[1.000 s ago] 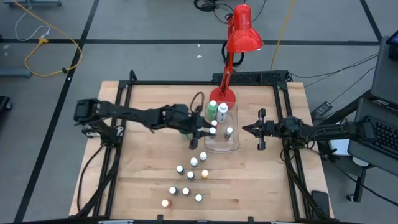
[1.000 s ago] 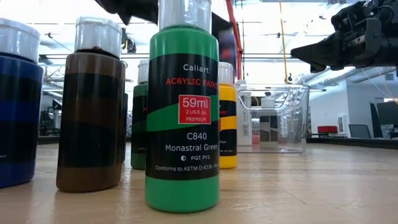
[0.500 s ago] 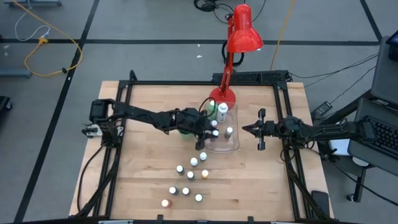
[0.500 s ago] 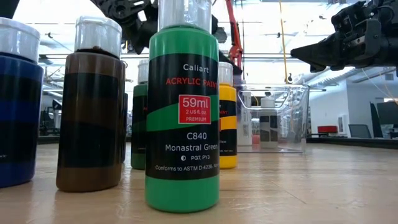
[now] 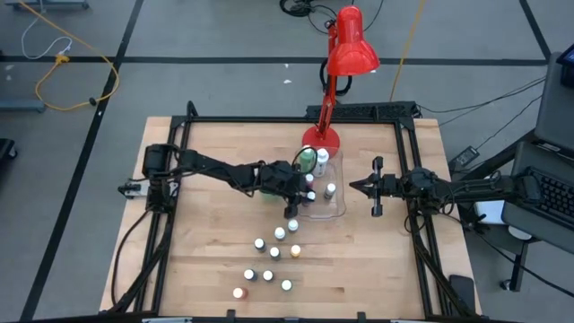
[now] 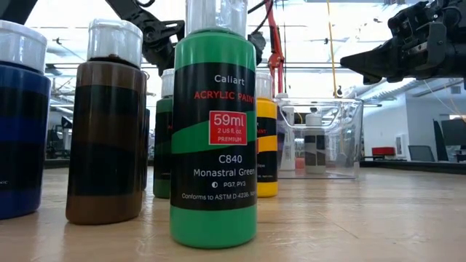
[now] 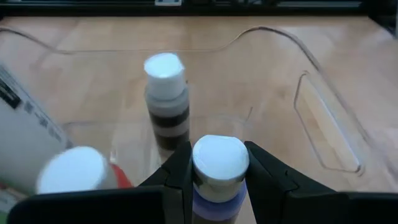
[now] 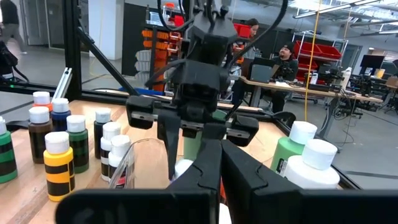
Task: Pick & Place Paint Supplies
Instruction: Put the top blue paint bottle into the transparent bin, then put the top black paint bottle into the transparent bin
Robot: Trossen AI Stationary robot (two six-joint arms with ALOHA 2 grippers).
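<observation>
My left gripper [image 5: 303,194] is shut on a small white-capped, purple-bodied paint bottle [image 7: 220,159] and holds it over the left part of the clear bin [image 5: 337,212]. Inside the bin stand a dark-banded bottle [image 7: 165,93] and a red one [image 7: 74,173]. Two larger bottles, green [image 5: 307,160] and white [image 5: 321,162], stand at the bin's far end. Several small bottles [image 5: 275,252] stand upright on the table nearer the front edge. My right gripper [image 5: 353,187] waits shut to the right of the bin. No brushes show. My left gripper pinches the purple bottle between its two fingers [image 7: 178,172], just under the white cap at the shoulder [image 7: 219,198]. The fingers come slanting down from the table's left. The bottle stays upright over the bin; its base is hidden by the gripper.
A red desk lamp [image 5: 350,45] stands at the table's far edge behind the bin. A dark green cup [image 5: 268,187] sits mostly hidden under my left arm. In the low view, green [image 6: 213,138], brown [image 6: 108,124] and blue [image 6: 18,124] bottles stand near the front edge.
My left arm has reached farther toward the table's right, keeping the purple bottle above the bin's inside, and has come lower. The right arm has kept still.
</observation>
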